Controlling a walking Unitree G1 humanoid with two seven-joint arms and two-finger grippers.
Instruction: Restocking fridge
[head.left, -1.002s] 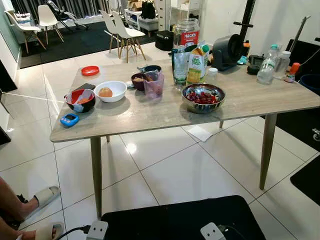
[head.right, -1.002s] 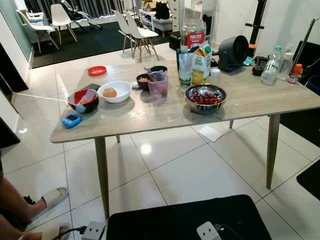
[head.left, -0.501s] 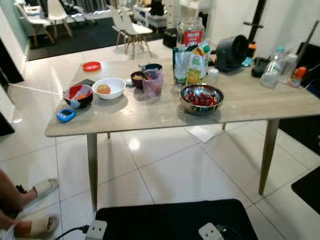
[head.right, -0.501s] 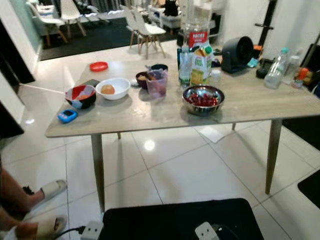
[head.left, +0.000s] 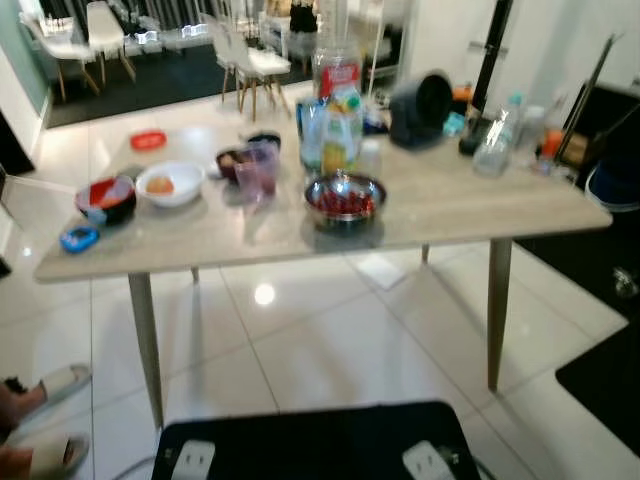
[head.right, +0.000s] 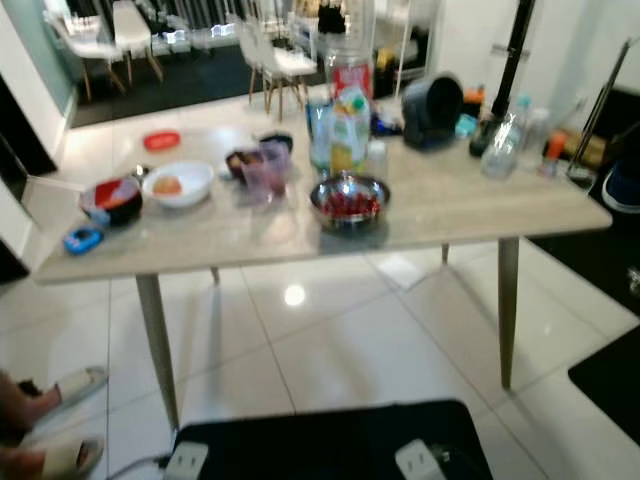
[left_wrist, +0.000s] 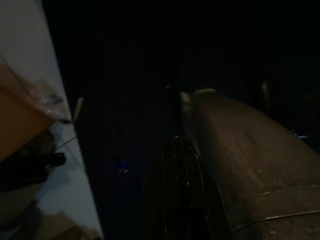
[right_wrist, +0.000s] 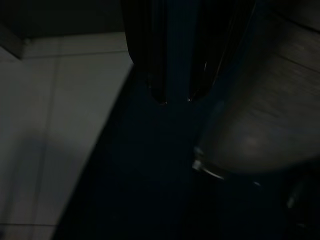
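Observation:
A wooden table (head.left: 480, 205) stands ahead, blurred by camera motion. On it are a steel bowl of red fruit (head.left: 345, 200), a juice carton (head.left: 341, 130), a tall jar with a red label (head.left: 337, 75), a purple cup (head.left: 256, 176), a white bowl (head.left: 170, 184) holding something orange, a red and black bowl (head.left: 104, 199), a blue timer (head.left: 78, 238) and a red lid (head.left: 148, 140). My left gripper (left_wrist: 177, 200) and right gripper (right_wrist: 175, 97) hang low in deep shade, far from the table.
A black appliance (head.left: 420, 105) and a water bottle (head.left: 497, 140) stand at the table's far right. A person's sandalled feet (head.left: 40, 390) are on the white tiles at lower left. A black pad with white plugs (head.left: 310, 445) lies just below me. White chairs (head.left: 250, 60) stand behind.
The table has slid left and blurred, so I have moved sideways to the right. The things on the table keep their places. The person's feet are about where they were.

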